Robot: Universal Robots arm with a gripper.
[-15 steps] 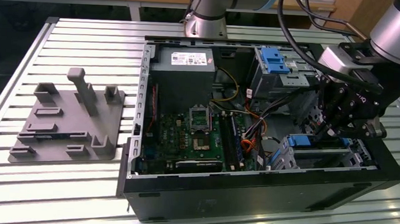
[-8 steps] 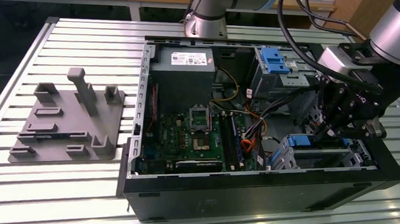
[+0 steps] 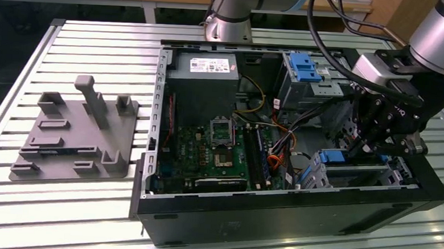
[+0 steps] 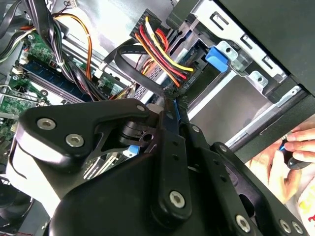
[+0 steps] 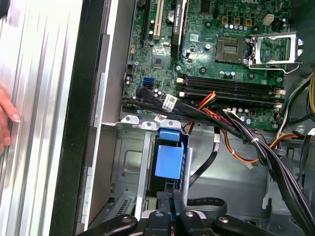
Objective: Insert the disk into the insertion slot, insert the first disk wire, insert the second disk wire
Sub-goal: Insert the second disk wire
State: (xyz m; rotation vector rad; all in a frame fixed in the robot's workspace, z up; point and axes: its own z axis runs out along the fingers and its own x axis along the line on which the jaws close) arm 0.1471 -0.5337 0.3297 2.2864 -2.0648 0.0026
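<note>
The disk (image 5: 170, 160) sat in the insertion slot (image 3: 390, 176), and the gripper (image 5: 172, 197), closed on a thin wire plug (image 4: 173, 101), needed careful lining up.

There is one computer case (image 3: 278, 219) on the worktop (image 3: 88, 209). Beside the case lies one grey plastic stand (image 3: 73, 139). Inside the case are one green board (image 3: 213, 152), one grey power box (image 3: 204, 66) and several blue plastic pieces (image 3: 305, 66) (image 3: 332, 157). One robot arm (image 3: 440, 33) reaches into the case. One person's hand (image 5: 6, 120) rests beside the case in the first wrist view.
</note>
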